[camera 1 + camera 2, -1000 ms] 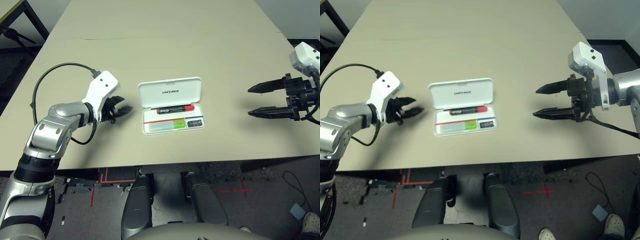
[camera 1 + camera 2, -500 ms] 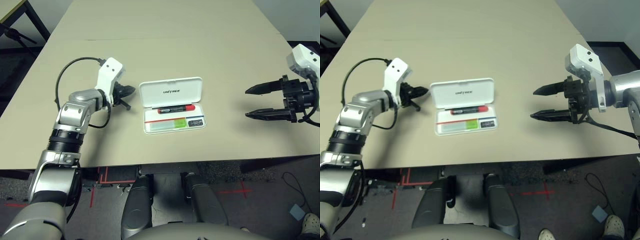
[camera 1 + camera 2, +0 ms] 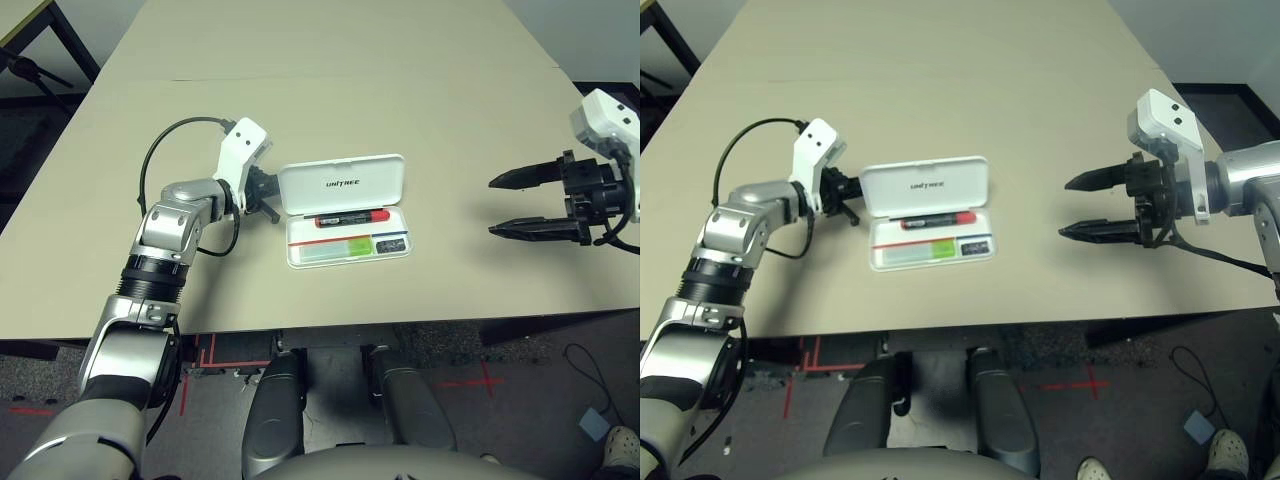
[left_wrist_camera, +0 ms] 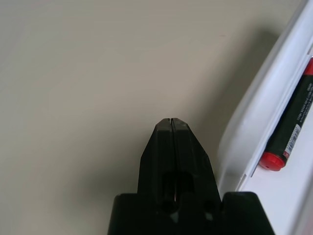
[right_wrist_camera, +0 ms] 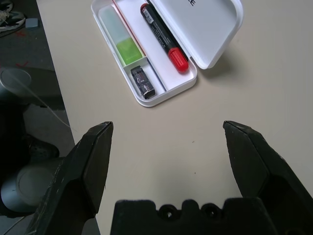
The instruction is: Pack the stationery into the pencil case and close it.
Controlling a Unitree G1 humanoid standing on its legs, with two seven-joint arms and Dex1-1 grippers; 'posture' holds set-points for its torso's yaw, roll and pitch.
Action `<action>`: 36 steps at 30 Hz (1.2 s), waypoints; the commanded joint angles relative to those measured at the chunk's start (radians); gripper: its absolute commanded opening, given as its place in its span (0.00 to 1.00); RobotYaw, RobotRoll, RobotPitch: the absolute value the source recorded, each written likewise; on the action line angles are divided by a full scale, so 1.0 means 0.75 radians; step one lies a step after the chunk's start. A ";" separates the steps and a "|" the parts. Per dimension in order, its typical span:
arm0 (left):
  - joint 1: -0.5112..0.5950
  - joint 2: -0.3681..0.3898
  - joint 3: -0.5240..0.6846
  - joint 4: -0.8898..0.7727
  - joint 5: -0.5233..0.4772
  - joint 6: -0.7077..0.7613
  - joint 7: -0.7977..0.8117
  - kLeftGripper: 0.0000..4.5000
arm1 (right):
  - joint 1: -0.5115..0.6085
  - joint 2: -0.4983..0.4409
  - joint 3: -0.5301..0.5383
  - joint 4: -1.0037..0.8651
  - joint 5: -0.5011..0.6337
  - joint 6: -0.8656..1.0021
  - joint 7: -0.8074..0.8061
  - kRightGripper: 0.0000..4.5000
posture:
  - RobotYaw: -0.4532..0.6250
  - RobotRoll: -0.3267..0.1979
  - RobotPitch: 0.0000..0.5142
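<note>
Your left end effector [image 3: 266, 193] has fingers pressed together, holding nothing, tip right beside the left end of the pencil case [image 3: 346, 210], near the hinge side of the raised lid [image 3: 340, 183]. Can't tell whether it touches the lid. The case lies to its right, long axis running left-right across the table [image 3: 420, 90], lid up behind the tray.

Inside: red marker [image 3: 352, 218] along the back, highlighter [image 3: 340, 247] in the front slot, dark clip piece [image 5: 143, 81] in the small compartment. Packing looks done; closing is what's left.

Your left arm is clearly nearer. Likely move: get the closed tip behind the lid and push it forward over the tray.

Your right end effector [image 3: 530, 204] is spread wide, empty, well off to the case's right, pointing toward it.
</note>
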 commanded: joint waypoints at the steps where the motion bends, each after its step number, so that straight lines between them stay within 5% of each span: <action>1: 0.055 -0.006 -0.045 -0.107 -0.025 0.040 -0.054 0.01 | -0.002 -0.001 0.030 0.000 -0.009 -0.008 0.017 1.00 | 0.37 0.62 0.35; 15: 0.241 0.105 -0.176 -0.460 -0.060 0.117 -0.235 0.01 | -0.039 0.016 0.085 0.058 -0.060 -0.050 0.038 1.00 | 0.39 0.62 0.36; 36: 0.295 0.159 -0.326 -0.516 -0.010 0.118 -0.277 0.01 | -0.076 0.051 0.142 0.094 -0.116 -0.085 0.066 1.00 | 0.39 0.62 0.35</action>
